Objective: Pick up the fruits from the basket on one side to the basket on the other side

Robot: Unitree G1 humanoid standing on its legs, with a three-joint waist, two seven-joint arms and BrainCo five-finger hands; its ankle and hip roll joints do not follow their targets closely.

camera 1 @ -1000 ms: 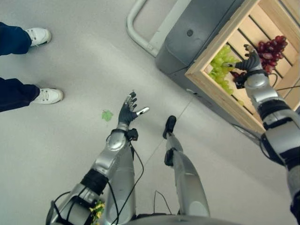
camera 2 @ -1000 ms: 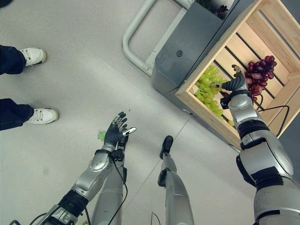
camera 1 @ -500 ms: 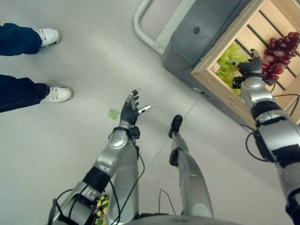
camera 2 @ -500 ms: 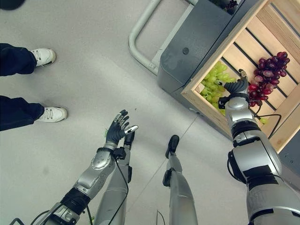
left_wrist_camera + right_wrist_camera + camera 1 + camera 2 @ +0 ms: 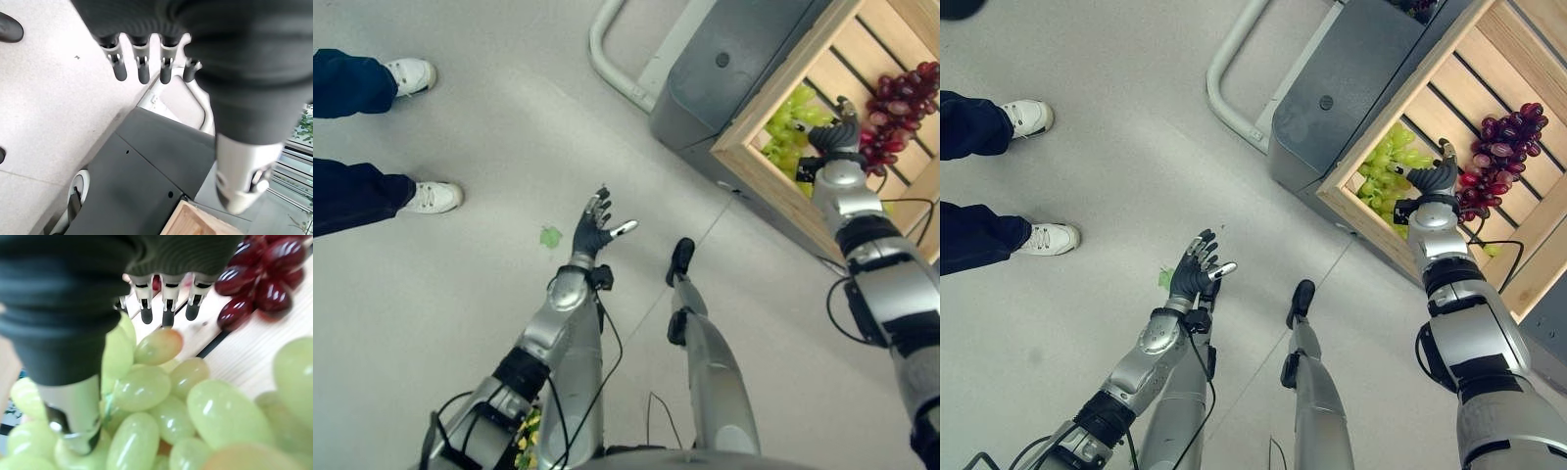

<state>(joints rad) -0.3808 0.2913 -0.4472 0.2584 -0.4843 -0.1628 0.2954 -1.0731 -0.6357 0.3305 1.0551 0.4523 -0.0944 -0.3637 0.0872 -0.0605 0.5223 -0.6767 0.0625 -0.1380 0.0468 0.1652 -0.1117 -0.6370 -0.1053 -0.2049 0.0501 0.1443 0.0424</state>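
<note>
Right hand (image 5: 1433,181) hangs inside the wooden crate (image 5: 1400,93), between the two fruit bunches: green grapes (image 5: 1383,176) just toward the robot's left of it, red grapes (image 5: 1498,157) on its other side. In the right wrist view the fingers (image 5: 167,308) are straight and released, holding nothing, with pale, glossy green grapes directly beneath. That bunch's long axis seems to follow the crate's near wall. Right arm is far nearer. Left hand (image 5: 594,227) is open over the floor (image 5: 480,294), idle.

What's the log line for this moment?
right hand open over green grapes | red grapes beside | wooden crate | left hand open, idle
</note>
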